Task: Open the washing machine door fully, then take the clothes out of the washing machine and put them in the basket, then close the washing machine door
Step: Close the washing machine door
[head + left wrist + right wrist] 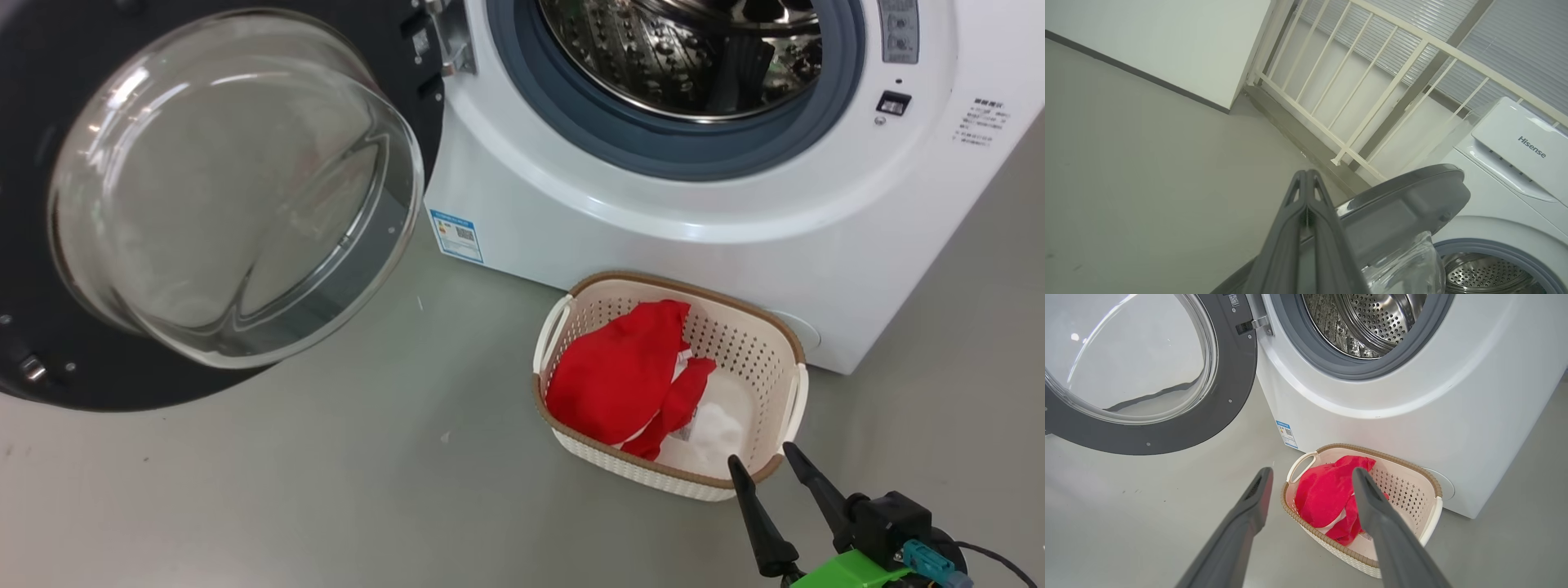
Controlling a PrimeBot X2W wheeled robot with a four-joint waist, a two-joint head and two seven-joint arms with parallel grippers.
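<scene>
The washing machine [702, 196] stands with its door [204, 196] swung wide to the left, and the steel drum [686, 49] looks bare of cloth. On the floor in front, the basket [788, 343] holds the red clothes [620, 376] with white parts. My right gripper [763, 461] is open and empty, just off the basket's near right corner; in the right wrist view the right gripper [1310, 473] frames the basket [1400, 490] and the clothes [1323, 490]. My left gripper [1306, 175] is shut and empty, raised beside the top edge of the door [1404, 204].
Grey floor [326, 482] spreads to the left and in front of the basket. The left wrist view shows a cream railing [1355, 94] and a white wall [1167, 45] behind the machine [1515, 171]. A blue label [455, 235] sits low on the machine's front.
</scene>
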